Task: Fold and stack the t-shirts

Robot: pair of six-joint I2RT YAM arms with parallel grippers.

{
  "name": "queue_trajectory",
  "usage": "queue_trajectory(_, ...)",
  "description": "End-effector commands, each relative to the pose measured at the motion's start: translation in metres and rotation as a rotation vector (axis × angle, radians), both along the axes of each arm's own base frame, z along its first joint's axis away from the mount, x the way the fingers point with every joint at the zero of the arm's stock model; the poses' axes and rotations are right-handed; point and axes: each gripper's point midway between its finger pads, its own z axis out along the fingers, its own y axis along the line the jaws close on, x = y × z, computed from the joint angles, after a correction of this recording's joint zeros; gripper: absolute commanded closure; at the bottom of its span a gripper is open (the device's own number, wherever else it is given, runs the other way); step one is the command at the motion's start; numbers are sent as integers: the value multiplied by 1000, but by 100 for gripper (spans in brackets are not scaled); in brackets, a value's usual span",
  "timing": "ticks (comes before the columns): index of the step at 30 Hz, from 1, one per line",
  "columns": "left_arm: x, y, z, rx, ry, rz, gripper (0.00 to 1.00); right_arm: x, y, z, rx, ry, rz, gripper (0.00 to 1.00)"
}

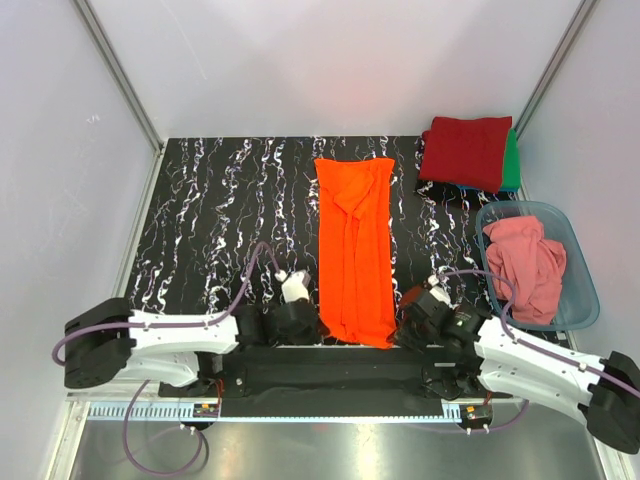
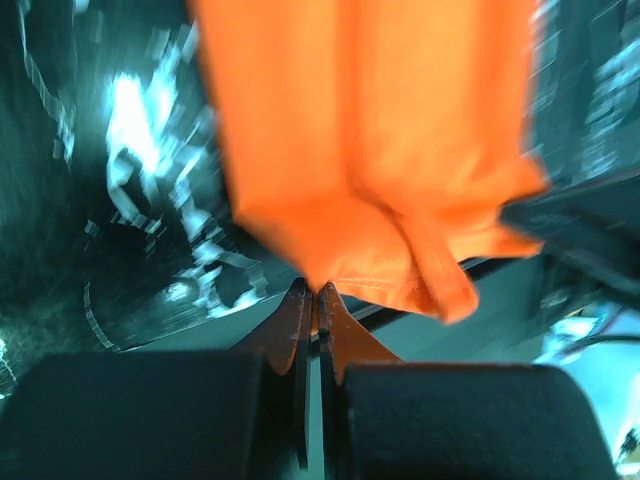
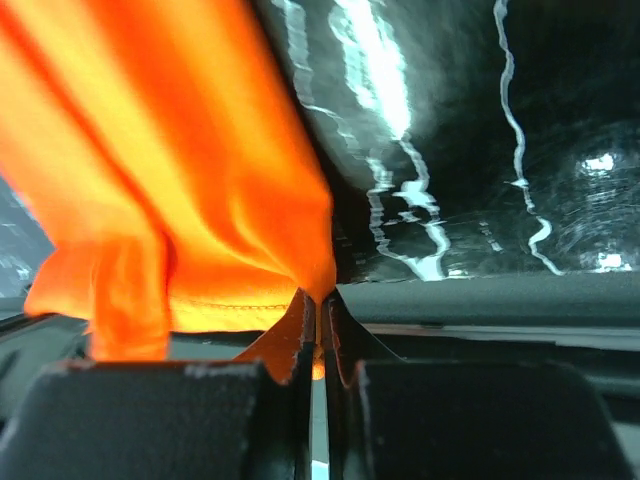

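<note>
The left gripper (image 2: pixel 315 296) is pressed shut, its two dark fingers meeting on the near left corner of the orange t-shirt (image 1: pixel 355 245). The right gripper (image 3: pixel 318 302) does the same on the near right corner, with only a thin seam of cloth between its fingers. The cloth is soft and bright. Close up it hangs from each pinch in loose folds, and a stitched hem shows at the edge.

From above, both arms lie low and stretched inward from their bases, and their wrists nearly face each other across the near end of the shirt. The shirt itself is a long narrow strip, already folded lengthwise, and it runs away from the arms down the middle of the table (image 1: pixel 220 220) — a black surface with white marble veins.

Only the top view shows the other things. At the far right corner a dark red t-shirt (image 1: pixel 465 150) lies as a flat square on a green t-shirt (image 1: pixel 514 165). Nearer, a translucent blue-grey tub (image 1: pixel 580 290) holds a crumpled salmon-pink t-shirt (image 1: pixel 525 265). The wrist views are blurred — they show little beyond the cloth and the glossy table.
</note>
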Motion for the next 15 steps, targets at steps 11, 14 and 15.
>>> queue_trajectory(11,108,2,102,-3,-207,134,100,115,-12,101,-210,-325,12,100)
queue_trajectory(14,134,4,107,9,-206,142,100,146,-16,106,-251,-344,22,100)
queue_trajectory(15,143,2,115,7,-226,134,100,158,-12,116,-240,-370,18,100)
